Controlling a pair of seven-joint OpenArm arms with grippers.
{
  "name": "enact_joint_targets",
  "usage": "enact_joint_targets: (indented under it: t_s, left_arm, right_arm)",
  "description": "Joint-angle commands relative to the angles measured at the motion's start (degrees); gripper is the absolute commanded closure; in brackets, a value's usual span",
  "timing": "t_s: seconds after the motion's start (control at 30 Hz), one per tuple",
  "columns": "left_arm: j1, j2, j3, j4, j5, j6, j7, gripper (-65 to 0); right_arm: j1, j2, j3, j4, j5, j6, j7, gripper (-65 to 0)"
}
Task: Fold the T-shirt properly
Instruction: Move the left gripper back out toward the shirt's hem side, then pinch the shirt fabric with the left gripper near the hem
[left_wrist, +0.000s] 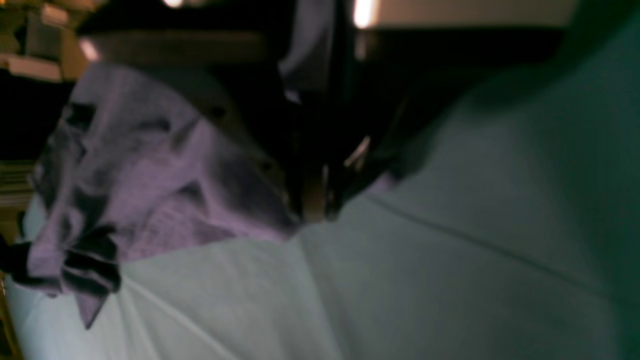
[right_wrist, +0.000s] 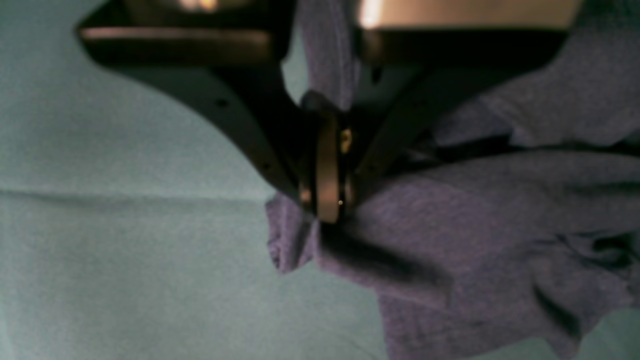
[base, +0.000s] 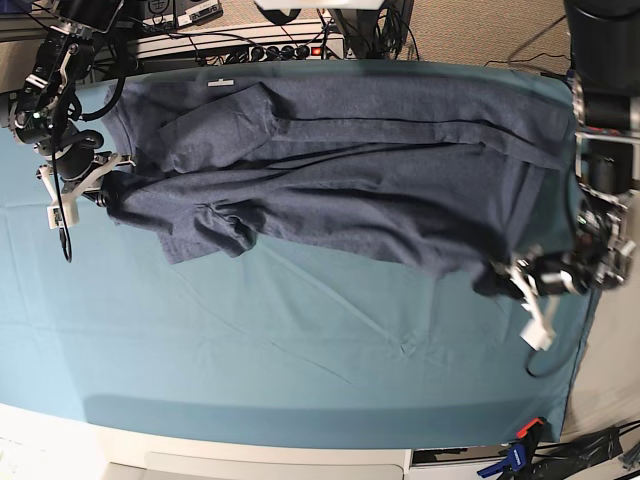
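The right gripper (base: 104, 183), at the left edge of the base view, has its jaws pressed together on a bunched edge of the large heathered blue-grey cotton T-shirt (base: 340, 170). In the right wrist view the gripper (right_wrist: 327, 212) pinches a fold of the fabric (right_wrist: 450, 235), which gathers in creases to one side of the dark fingers (right_wrist: 240, 120).

The T-shirt lies spread across the upper half of the worktop, which is covered by a teal table cloth (base: 300, 350). The garment runs crosswise almost from one side of the cloth to the other. A small white neck tag (base: 218, 83) shows near its far edge, toward the left. Long lengthwise folds cross the upper part of the body, and a rumpled section sits at lower left.

The left gripper (base: 508, 277), at the right of the base view, is clamped on the lower right corner of the T-shirt. In the left wrist view its jaws (left_wrist: 315, 210) meet on the fabric edge (left_wrist: 150, 180) just above the cloth (left_wrist: 450, 280); this view is blurred.
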Motion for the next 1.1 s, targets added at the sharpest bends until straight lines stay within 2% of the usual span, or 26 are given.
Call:
enact_joint_targets:
  t_s: [0.0,0.2,0.47,0.73,0.8,0.87,0.97,1.07]
  left_arm:
    - [-1.9,-1.4,-0.4,0.7,-1.1,-0.5,-0.9,0.0]
    - [-2.2,-4.9,-0.4,0.7,-2.3,-0.5,-0.6,0.0]
    - [-2.0,-8.1,-0.4,0.7,-7.4,-0.5,2.8,0.0]
    - [-1.3,-8.2,-0.4,0.7,-6.8,-0.5,3.0,-0.4]
    - [-1.3,-7.8,-0.4,0.7,-4.6,-0.5,1.3,-12.3]
    - [-1.3,-7.0,-0.4,0.7,-1.3,1.9,-1.6,-20.7]
    - [-1.5,-5.4,-0.4,0.7,3.5,4.2,-5.0,-21.6]
    - [-2.0,-3.7,-0.4,0.7,6.9,6.8,-5.9,-21.6]
  right_arm:
    - [0.5,1.0,0.4,1.0,0.8,0.2,1.5,0.0]
    - [0.5,1.0,0.4,1.0,0.8,0.2,1.5,0.0]
    - [0.5,1.0,0.4,1.0,0.8,0.2,1.4,0.0]
    - [0.5,1.0,0.4,1.0,0.8,0.2,1.5,0.0]
    - [0.5,1.0,0.4,1.0,0.8,0.2,1.5,0.0]
    - [0.5,1.0,0.4,1.0,0.9,0.2,1.6,0.0]
    - [0.5,1.0,0.4,1.0,1.1,0.2,1.8,0.0]
    - [0.5,1.0,0.4,1.0,1.3,0.2,1.8,0.0]
